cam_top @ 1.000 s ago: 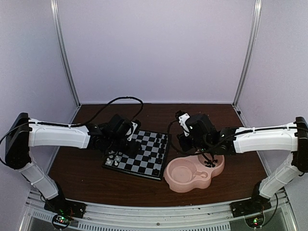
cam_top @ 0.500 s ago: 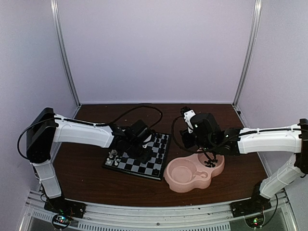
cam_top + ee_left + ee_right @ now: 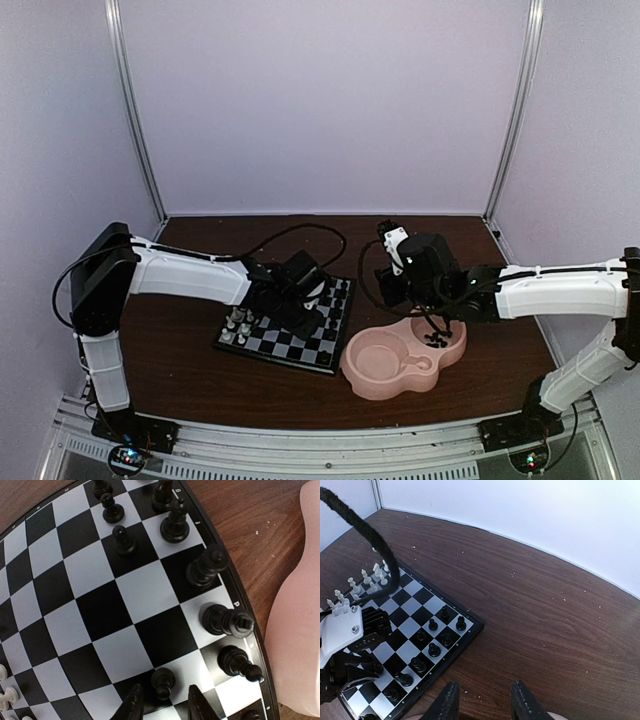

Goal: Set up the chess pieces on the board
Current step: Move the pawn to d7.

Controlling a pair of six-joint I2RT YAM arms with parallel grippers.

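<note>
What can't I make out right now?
- Top view: left arm covers the board's middle squares.
- Top view: dark pieces in the pink dish too small to identify.
- Left wrist: bottom edge cuts the left tool; contact with the black pawn unclear.
- Right wrist: pink dish cut off at the bottom edge.

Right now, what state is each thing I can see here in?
left fingers: open, either side of a black pawn.
right fingers: open, empty.
board: flat on the table, partly set.
black pieces: upright at the end by the pink dish.
white pieces: upright at the opposite end.
pink dish: larger bowl empty, dark bits in the smaller.
</note>
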